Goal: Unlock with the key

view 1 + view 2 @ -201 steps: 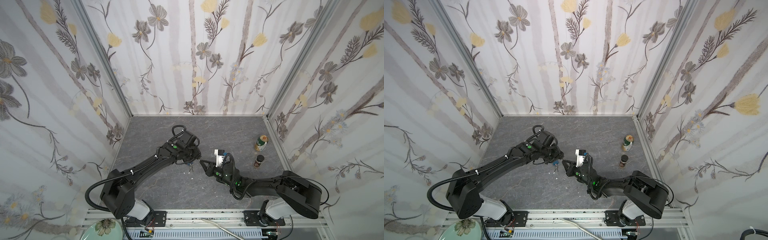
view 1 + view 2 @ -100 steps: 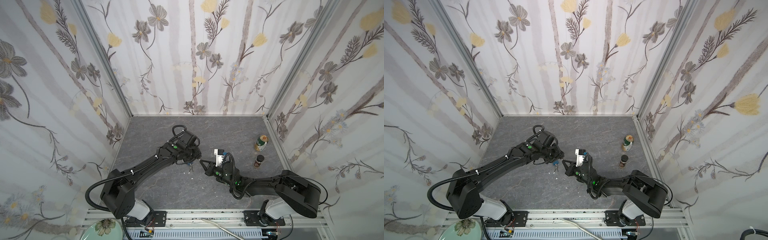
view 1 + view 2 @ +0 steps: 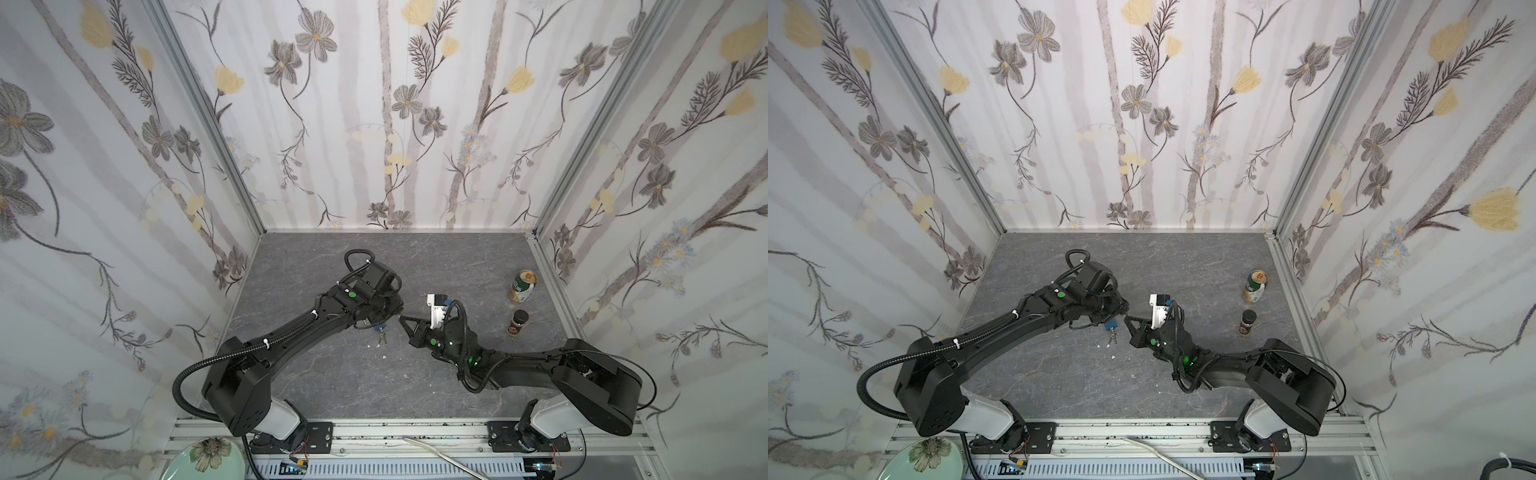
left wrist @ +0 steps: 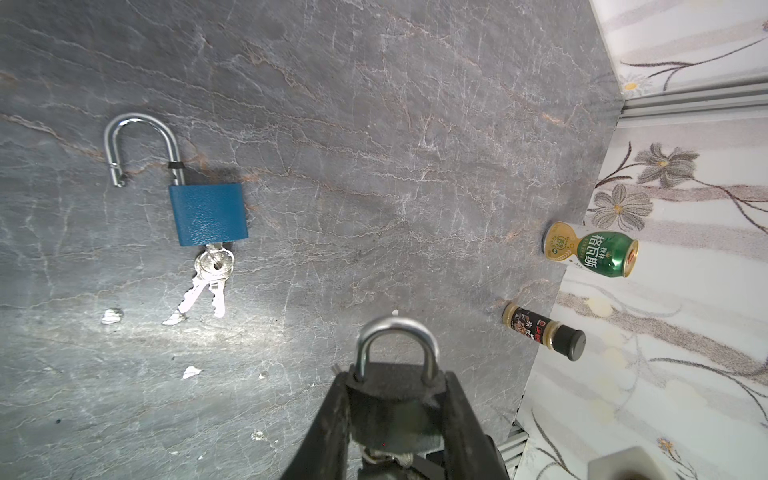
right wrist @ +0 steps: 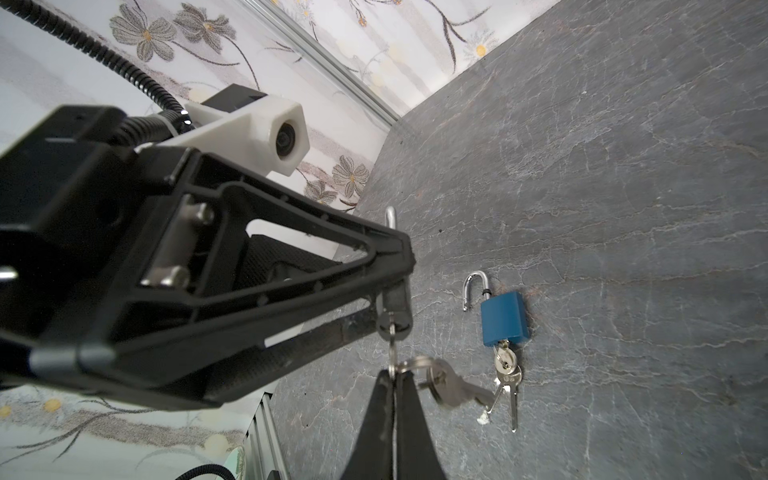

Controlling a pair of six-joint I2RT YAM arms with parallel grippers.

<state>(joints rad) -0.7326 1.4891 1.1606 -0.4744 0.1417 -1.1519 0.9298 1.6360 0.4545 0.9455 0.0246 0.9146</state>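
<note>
Black padlock, place: you had the black padlock lifted off the table, a little below the centre of the frame in both top views, where the two arms met.
Left fingers: the left gripper was narrowed onto the lock's body, with one finger on each narrow edge. The shackle stood clear beyond the tips.
Right fingers: the right gripper was pinched fully together on the head of the key, and the key's blade sat in the keyhole.
Look: the body was dark and matte and the shackle bright steel. Both shackle legs were seated, so it read to me as locked.
Ring: a key ring and a spare key hung loose beside the right fingertips.
Handling: I judged the lock small, dense and rigid. It would not crush, but its smooth sides could twist in your grip under the turning force.
Where to hold: the body by its edges, as you did, which left the shackle free to spring. The key goes flat between the pads. It looked thin and slick, and likely to slip if you turned it off-axis.
Blue padlock: the blue padlock lay flat on the table just beside the grippers, with its shackle swung open and its own keys in its base.
Others: a can and a spice bottle stood at the right of the frame, well apart.
</note>
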